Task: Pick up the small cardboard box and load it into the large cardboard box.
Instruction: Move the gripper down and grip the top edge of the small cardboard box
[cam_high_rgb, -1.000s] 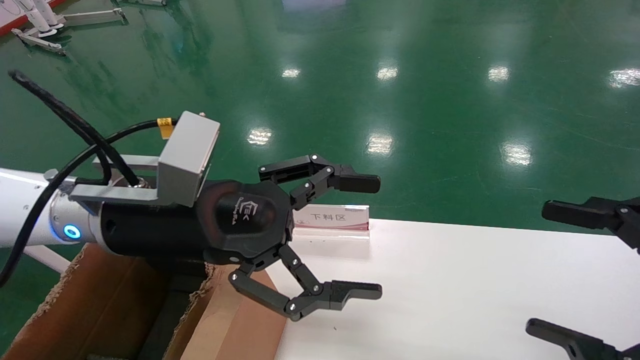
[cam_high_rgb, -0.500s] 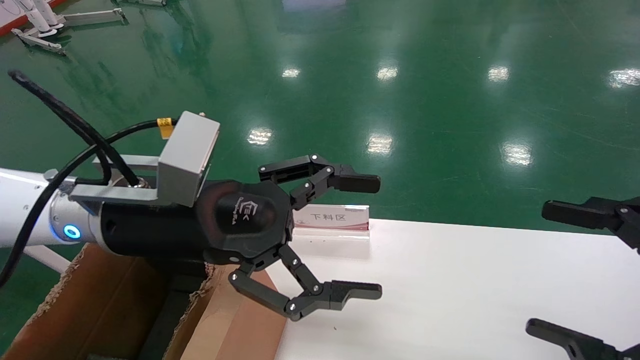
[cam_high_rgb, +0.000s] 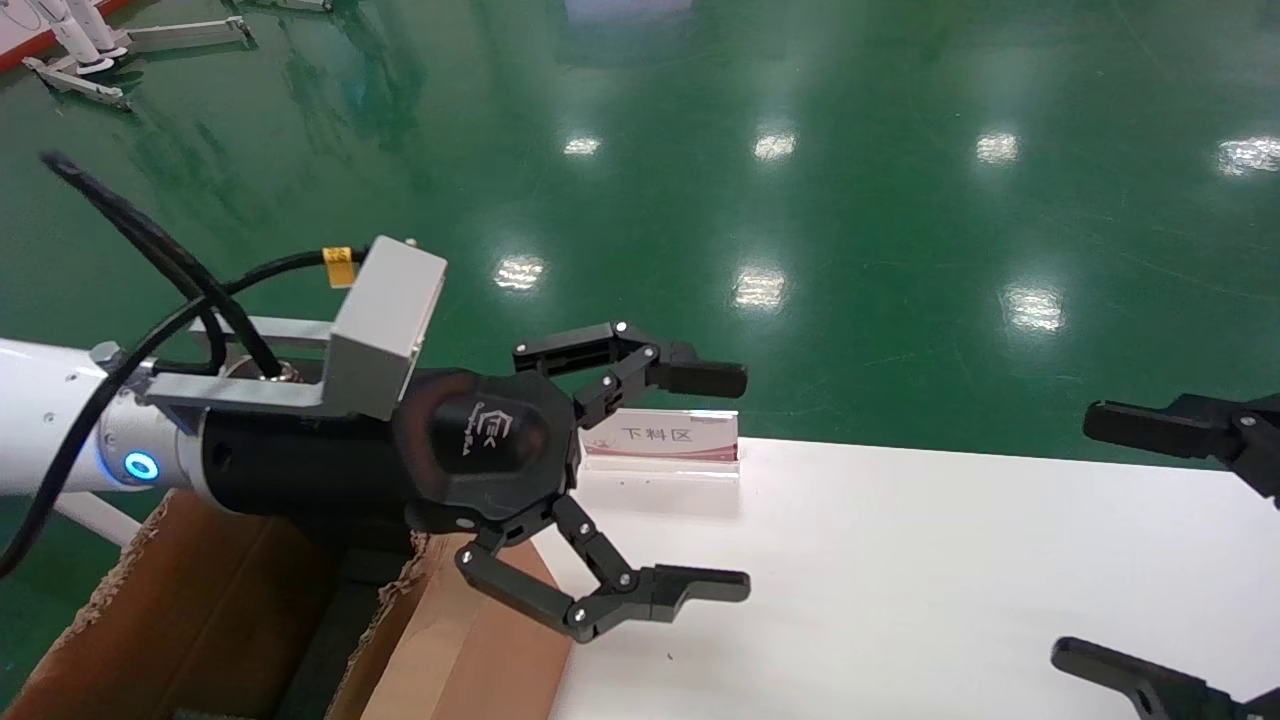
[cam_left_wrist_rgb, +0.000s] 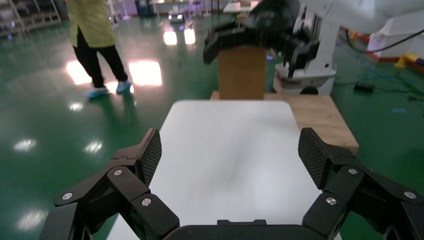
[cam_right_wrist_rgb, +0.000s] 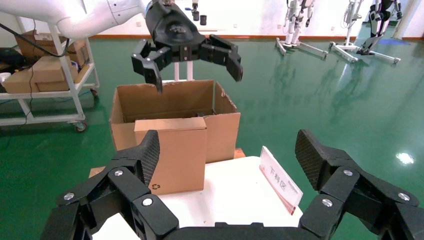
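Observation:
The small cardboard box (cam_right_wrist_rgb: 172, 155) stands upright at the white table's (cam_right_wrist_rgb: 225, 195) end, right in front of the large cardboard box (cam_right_wrist_rgb: 225, 125). In the head view its smooth face (cam_high_rgb: 490, 650) shows beside the large box's ragged wall (cam_high_rgb: 200, 600), with black foam (cam_high_rgb: 330, 640) inside. My left gripper (cam_high_rgb: 745, 482) is open and empty, hovering above the small box and the table's left end. It also shows in the right wrist view (cam_right_wrist_rgb: 192, 62) and in its own view (cam_left_wrist_rgb: 231, 145). My right gripper (cam_high_rgb: 1100, 545) is open and empty over the table's right end; it also shows in the right wrist view (cam_right_wrist_rgb: 228, 150).
A clear sign stand with a red band (cam_high_rgb: 662, 440) sits at the table's far edge. Shiny green floor (cam_high_rgb: 850, 200) lies beyond. A person in yellow (cam_left_wrist_rgb: 97, 45) walks past the table. A cart with cartons (cam_right_wrist_rgb: 45, 75) stands behind the large box.
My left gripper has dropped slightly and drawn a little back to the left, still open. The right gripper has not moved.

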